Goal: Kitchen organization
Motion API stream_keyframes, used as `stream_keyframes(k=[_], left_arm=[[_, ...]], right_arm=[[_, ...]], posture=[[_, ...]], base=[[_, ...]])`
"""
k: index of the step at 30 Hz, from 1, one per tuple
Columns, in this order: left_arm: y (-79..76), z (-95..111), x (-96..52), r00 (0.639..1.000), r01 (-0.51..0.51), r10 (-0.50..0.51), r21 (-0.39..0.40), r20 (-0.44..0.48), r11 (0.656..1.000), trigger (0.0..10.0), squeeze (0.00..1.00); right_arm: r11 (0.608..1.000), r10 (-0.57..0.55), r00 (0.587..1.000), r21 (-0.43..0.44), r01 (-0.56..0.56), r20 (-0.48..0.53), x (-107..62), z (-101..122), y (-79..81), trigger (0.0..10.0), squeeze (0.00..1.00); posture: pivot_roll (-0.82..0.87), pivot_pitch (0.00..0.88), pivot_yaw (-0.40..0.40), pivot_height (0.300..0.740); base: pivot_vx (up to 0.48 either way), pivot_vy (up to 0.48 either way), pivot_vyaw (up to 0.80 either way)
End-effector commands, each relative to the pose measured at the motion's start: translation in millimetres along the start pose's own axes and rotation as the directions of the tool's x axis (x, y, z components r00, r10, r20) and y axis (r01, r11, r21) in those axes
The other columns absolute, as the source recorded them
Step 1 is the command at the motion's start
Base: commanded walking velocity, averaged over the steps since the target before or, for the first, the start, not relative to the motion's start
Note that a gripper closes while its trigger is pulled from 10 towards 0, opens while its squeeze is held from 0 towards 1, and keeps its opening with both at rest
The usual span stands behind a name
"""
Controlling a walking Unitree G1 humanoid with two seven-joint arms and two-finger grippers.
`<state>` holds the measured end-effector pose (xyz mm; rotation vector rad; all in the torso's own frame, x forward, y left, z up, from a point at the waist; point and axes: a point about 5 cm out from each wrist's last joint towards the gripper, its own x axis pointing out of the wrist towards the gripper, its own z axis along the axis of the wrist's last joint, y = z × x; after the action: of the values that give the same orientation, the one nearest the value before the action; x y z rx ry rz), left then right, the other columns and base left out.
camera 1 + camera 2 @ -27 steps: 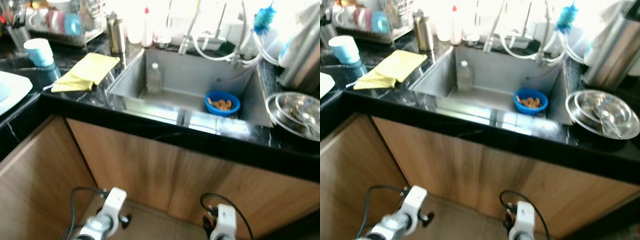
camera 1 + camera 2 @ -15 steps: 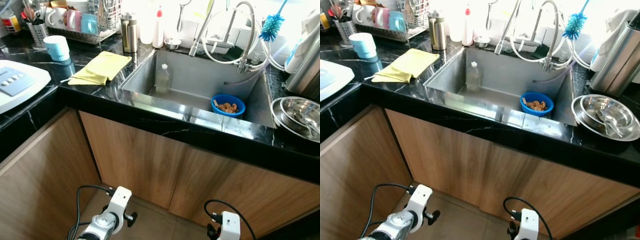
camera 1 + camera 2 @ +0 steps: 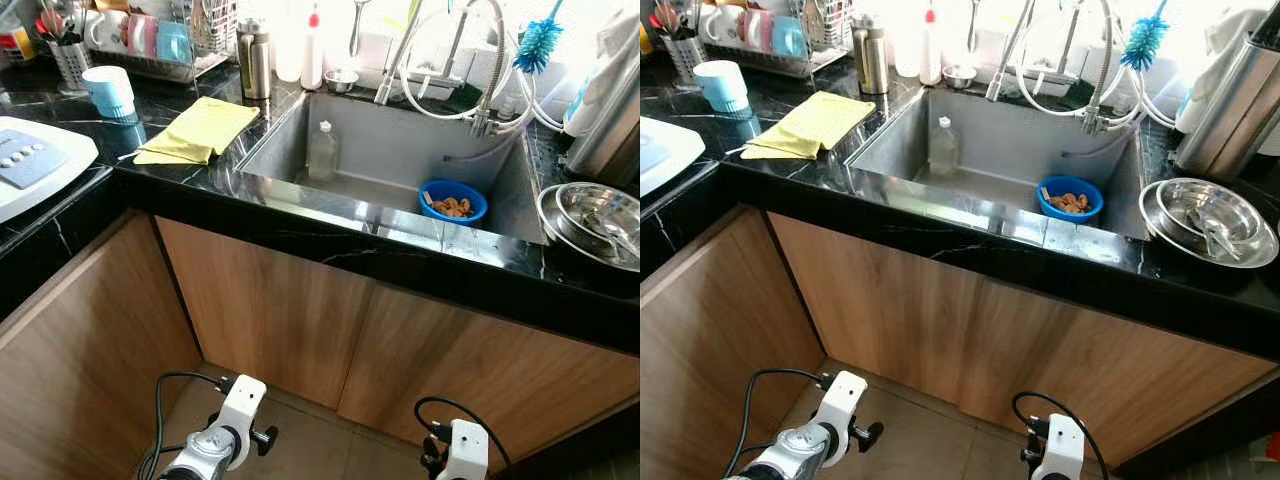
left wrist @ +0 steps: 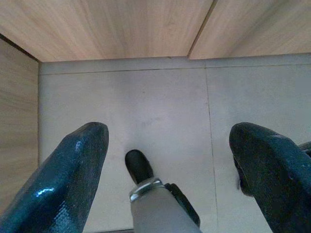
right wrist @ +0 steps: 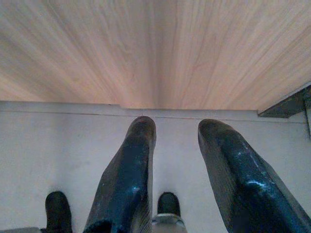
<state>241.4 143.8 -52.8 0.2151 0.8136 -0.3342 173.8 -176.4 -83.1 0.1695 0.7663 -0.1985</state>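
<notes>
A steel sink [image 3: 390, 140] is set in the black counter [image 3: 330, 240] ahead of me. Inside it stand a clear bottle [image 3: 322, 152] and a blue bowl [image 3: 452, 200] holding orange-brown pieces. A yellow cloth [image 3: 200, 130] lies on the counter left of the sink, with a light blue cup [image 3: 108, 92] upside down beyond it. Both arms hang low in front of the wooden cabinet doors [image 3: 300, 320]. My left gripper [image 4: 167, 131] is open wide over the floor tiles. My right gripper [image 5: 177, 124] is open with a narrower gap, holding nothing.
Stacked steel bowls [image 3: 590, 215] sit right of the sink beside a steel kettle [image 3: 1230, 110]. A steel flask [image 3: 253, 60], a dish rack [image 3: 150, 40] with mugs and a white appliance [image 3: 35, 165] are at the left. A hose faucet [image 3: 480, 60] and blue brush [image 3: 540, 45] hang behind the sink.
The camera has steadied and shifted a little; the blur is gone. Nothing on the counter or in the sink has moved, and both arms have shifted but still hang low.
</notes>
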Motion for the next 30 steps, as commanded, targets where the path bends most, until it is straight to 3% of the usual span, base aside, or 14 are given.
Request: stream_keyframes(k=[1, 13, 14, 15, 16, 17, 20, 21, 22, 23, 24, 30], left_arm=[[-2.8, -7, -0.7, 1.0, 0.007, -0.007, -0.001, -0.023, 1.0, 10.0, 0.0], [0.6, -8, -1.6, 1.0, 0.002, -0.002, -0.005, -0.027, 1.0, 10.0, 0.0], [0.8, -9, -1.6, 1.0, 0.002, -0.002, -0.006, -0.028, 1.0, 10.0, 0.0], [0.9, -9, -1.7, 1.0, 0.002, -0.002, -0.006, -0.028, 1.0, 10.0, 0.0], [0.9, -9, -1.7, 1.0, 0.002, -0.002, -0.006, -0.028, 1.0, 10.0, 0.0], [0.8, -9, -1.7, 1.0, 0.002, -0.002, -0.006, -0.028, 1.0, 10.0, 0.0], [0.4, -9, -1.6, 1.0, 0.001, -0.001, -0.005, -0.029, 1.0, 10.0, 0.0], [0.2, -9, -1.6, 1.0, 0.001, -0.001, -0.006, -0.029, 1.0, 10.0, 0.0], [-0.1, -9, -1.5, 1.0, 0.001, -0.001, -0.006, -0.029, 1.0, 10.0, 0.0], [-0.4, -9, -1.4, 1.0, 0.001, -0.001, -0.005, -0.029, 1.0, 10.0, 0.0], [-0.6, -9, -1.3, 1.0, 0.001, -0.001, -0.005, -0.03, 1.0, 10.0, 0.0], [-2.1, -9, -1.1, 1.0, 0.002, -0.002, -0.001, -0.031, 1.0, 10.0, 0.0]], right_arm=[[1.0, -0.015, 0.999, -0.009, 0.015, 0.035, -0.4, 3, -3.5, 10.0, 0.0], [0.998, -0.027, 0.995, -0.05, 0.032, 0.094, -1.1, 8, -4.3, 10.0, 0.0], [0.96, -0.068, 0.962, -0.245, 0.136, 0.266, -5.1, 26, -16.8, 10.0, 0.0], [0.87, -0.012, 0.87, -0.423, 0.252, 0.494, -16.2, 45, -22.6, 10.0, 0.0], [0.87, -0.012, 0.87, -0.423, 0.252, 0.494, -16.2, 45, -22.6, 10.0, 0.0], [0.852, 0.015, 0.843, -0.448, 0.271, 0.538, -19.4, 48, -22.5, 10.0, 0.0], [0.852, 0.02, 0.836, -0.448, 0.273, 0.548, -20.1, 48, -22.3, 10.0, 0.0], [0.949, -0.044, 0.916, -0.27, 0.163, 0.398, -11.3, 40, -23.2, 10.0, 0.0], [0.985, -0.028, 0.931, -0.149, 0.088, 0.365, -8.3, 41, -18.5, 10.0, 0.0], [0.996, -0.014, 0.933, -0.075, 0.044, 0.36, -7.2, 42, -14.6, 10.0, 0.0], [0.998, -0.008, 0.929, -0.049, 0.028, 0.371, -7.1, 44, -12.2, 10.0, 0.0], [0.99, -0.045, 0.899, -0.103, 0.099, 0.435, -9.8, 50, -10.8, 10.0, 0.0]], posture=[[0.13, 0.062, -0.1, 0.74], [0.13, 0.062, -0.102, 0.74], [0.13, 0.061, -0.102, 0.74], [0.13, 0.061, -0.102, 0.74], [0.13, 0.061, -0.102, 0.74], [0.13, 0.061, -0.102, 0.74], [0.13, 0.06, -0.101, 0.74], [0.14, 0.06, -0.1, 0.74], [0.14, 0.061, -0.1, 0.74], [0.14, 0.061, -0.1, 0.74], [0.14, 0.06, -0.1, 0.74], [0.14, 0.06, -0.098, 0.74]], base=[[0.0, 0.0, 0.0], [0.0, 0.0, 0.0], [0.0, 0.0, 0.0], [0.0, 0.0, 0.0], [0.0, 0.0, 0.0], [0.0, 0.0, 0.0], [0.0, 0.0, 0.0], [0.0, 0.0, 0.0], [0.0, 0.0, 0.0], [0.0, 0.0, 0.0], [0.0, 0.0, 0.0], [0.0, 0.0, 0.0]])
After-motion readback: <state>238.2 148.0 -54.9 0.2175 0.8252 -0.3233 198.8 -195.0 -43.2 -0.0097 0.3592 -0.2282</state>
